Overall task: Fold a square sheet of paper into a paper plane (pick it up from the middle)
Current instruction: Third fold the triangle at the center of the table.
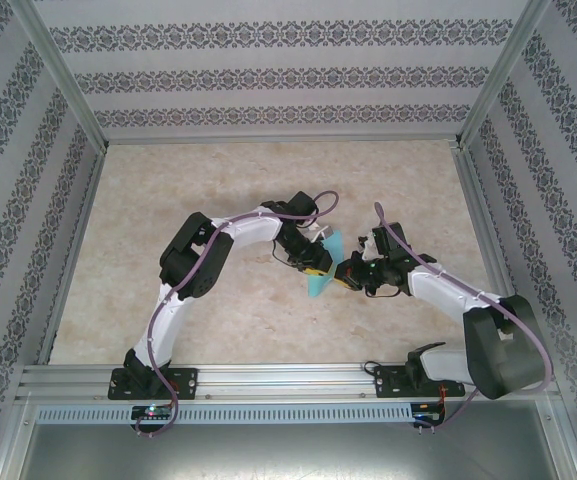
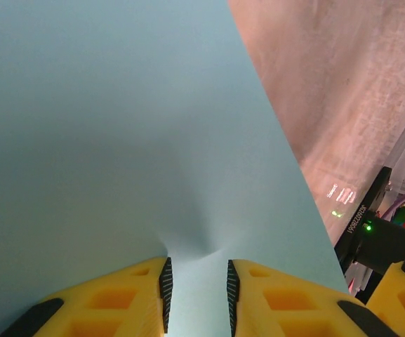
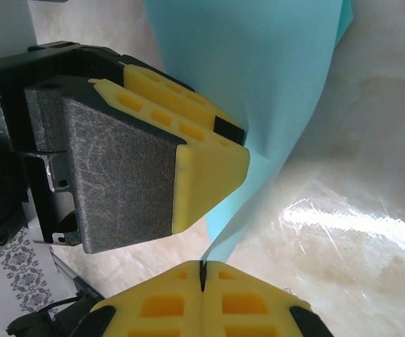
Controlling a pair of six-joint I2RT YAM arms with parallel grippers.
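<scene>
The square sheet of paper [image 1: 324, 268] rests light turquoise on the middle of the table, between my two grippers. In the left wrist view the sheet [image 2: 118, 126] covers most of the picture. The left gripper [image 2: 196, 270] has its jaws a finger's width apart, with the sheet running across the gap and a small dimple at its tips. My right gripper [image 3: 203, 270] is shut on the sheet's lower tip [image 3: 258, 84]. One yellow finger of the left gripper [image 3: 209, 165] lies against the sheet just above. From above, the left gripper [image 1: 318, 262] and right gripper [image 1: 341, 276] nearly touch.
The beige marbled table [image 1: 268, 180] lies below, ringed by an aluminium frame [image 1: 268, 378] and patterned walls. The right arm's black body with a green light [image 2: 377, 239] shows close beside the left gripper.
</scene>
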